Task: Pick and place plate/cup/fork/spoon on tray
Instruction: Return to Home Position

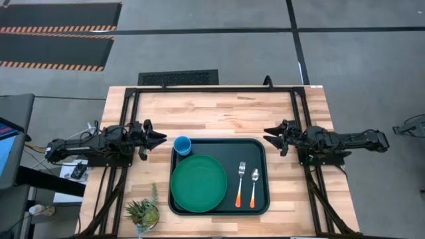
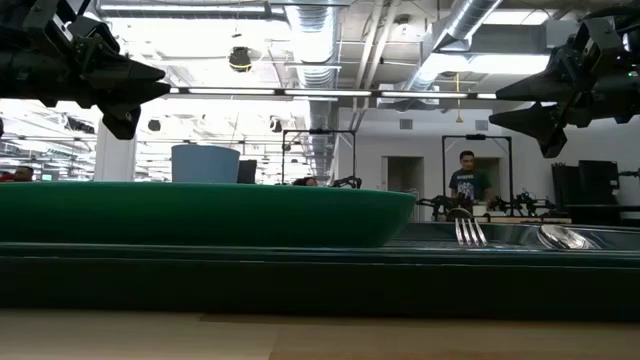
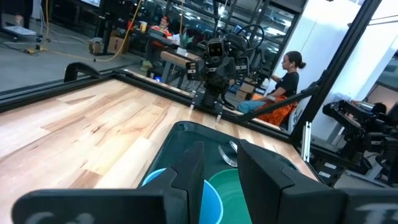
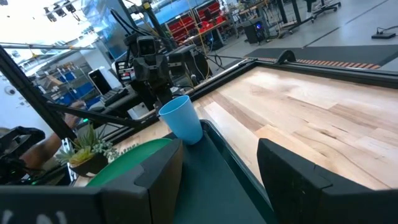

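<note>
From above, the plate (image 1: 198,183), cup (image 1: 182,145), fork (image 1: 240,184) and spoon (image 1: 254,186) all lie on the tray (image 1: 260,149); placing looks finished. The left gripper (image 1: 157,138), nearly closed, and right gripper (image 1: 271,136), spread, hover beside it, empty. The wrist views confirm only the right is spread. Next move is likely just retreating.

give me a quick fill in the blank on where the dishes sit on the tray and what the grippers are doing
1. The cup stands in the tray's far-____ corner.
2. The fork lies between the plate and the ____.
3. The left gripper and right gripper both hold ____.

Missing words: left; spoon; nothing
</note>
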Motion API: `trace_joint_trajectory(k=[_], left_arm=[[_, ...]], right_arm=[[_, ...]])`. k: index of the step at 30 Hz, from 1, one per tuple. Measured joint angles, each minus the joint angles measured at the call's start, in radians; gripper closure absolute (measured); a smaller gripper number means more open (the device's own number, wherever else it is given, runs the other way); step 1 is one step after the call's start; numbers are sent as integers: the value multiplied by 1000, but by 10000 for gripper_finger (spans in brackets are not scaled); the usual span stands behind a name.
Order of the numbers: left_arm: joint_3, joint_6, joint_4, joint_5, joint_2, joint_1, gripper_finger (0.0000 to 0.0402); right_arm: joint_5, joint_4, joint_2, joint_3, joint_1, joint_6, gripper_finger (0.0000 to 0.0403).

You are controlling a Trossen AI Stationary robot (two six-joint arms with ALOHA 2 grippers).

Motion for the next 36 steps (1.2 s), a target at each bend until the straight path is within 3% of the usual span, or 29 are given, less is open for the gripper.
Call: trace_joint_trajectory(k=[36], left_arm=[[-1,4,0,0,0,0,317]], right_arm=[[0,0,0,0,0,0,170]])
